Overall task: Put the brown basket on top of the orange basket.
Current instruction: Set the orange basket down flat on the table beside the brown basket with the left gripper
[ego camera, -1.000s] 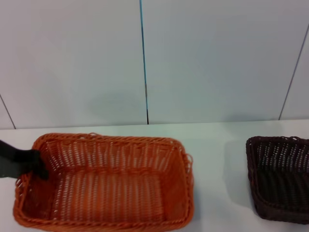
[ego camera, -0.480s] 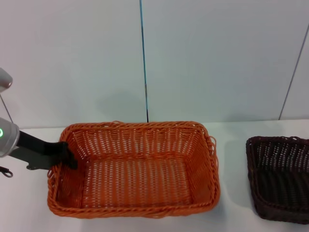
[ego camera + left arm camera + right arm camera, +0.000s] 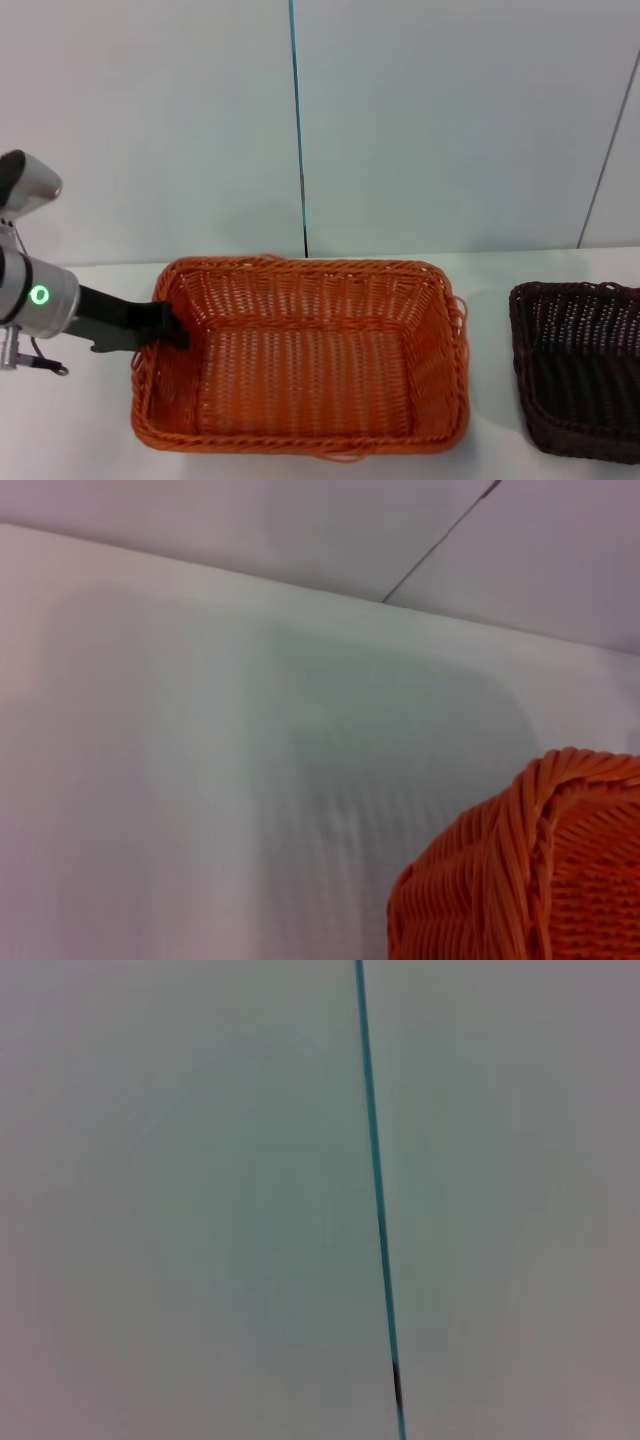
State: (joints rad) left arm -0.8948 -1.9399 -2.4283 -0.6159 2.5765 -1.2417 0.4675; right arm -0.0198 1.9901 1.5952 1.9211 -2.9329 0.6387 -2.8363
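In the head view, the left gripper (image 3: 172, 332) grasps the left rim of the orange basket (image 3: 305, 355) at centre frame, probably to set it as the base, while the brown basket (image 3: 580, 370) waits untouched at lower right, well apart.

The left pincer (image 3: 172, 330) reaches rightward, fingers clamped together.

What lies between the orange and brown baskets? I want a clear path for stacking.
Nothing: the head view shows only bare white table between the orange basket and the brown basket.
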